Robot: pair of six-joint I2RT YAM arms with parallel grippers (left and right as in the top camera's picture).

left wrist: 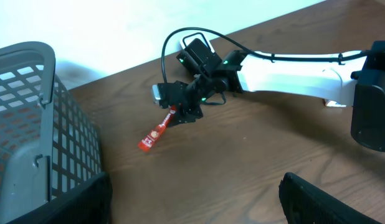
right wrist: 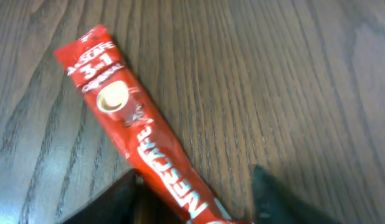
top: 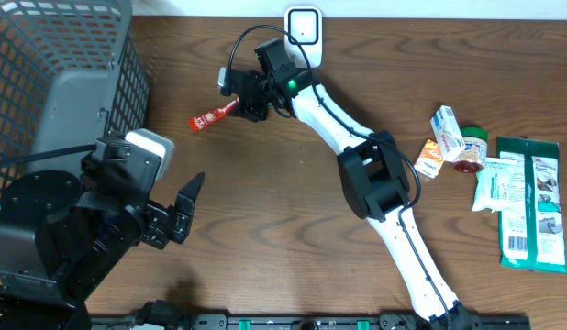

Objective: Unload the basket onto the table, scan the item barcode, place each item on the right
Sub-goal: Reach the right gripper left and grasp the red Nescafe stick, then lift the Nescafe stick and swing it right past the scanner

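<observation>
Sachet (right wrist: 142,137) end between half-open right end effector (right wrist: 195,198) jaws, unclamped; left end effector (left wrist: 202,199) wide open, empty.

Red sachet (right wrist: 142,149), white lettering along it, a cup printed inside a pale ring. Brown table (top: 265,247), streaked with darker wood grain. Grey basket (top: 127,92) at far left, walls in a square mesh pattern. Right arm (top: 325,115) white with black joints, a small green light glowing at the wrist. Left arm (top: 45,238) black, carrying a white and grey block. White scanner (top: 303,26) at the far edge. At right, a green and white pouch (top: 531,202), a pale white packet (top: 497,183), a small orange and white box (top: 429,159).
</observation>
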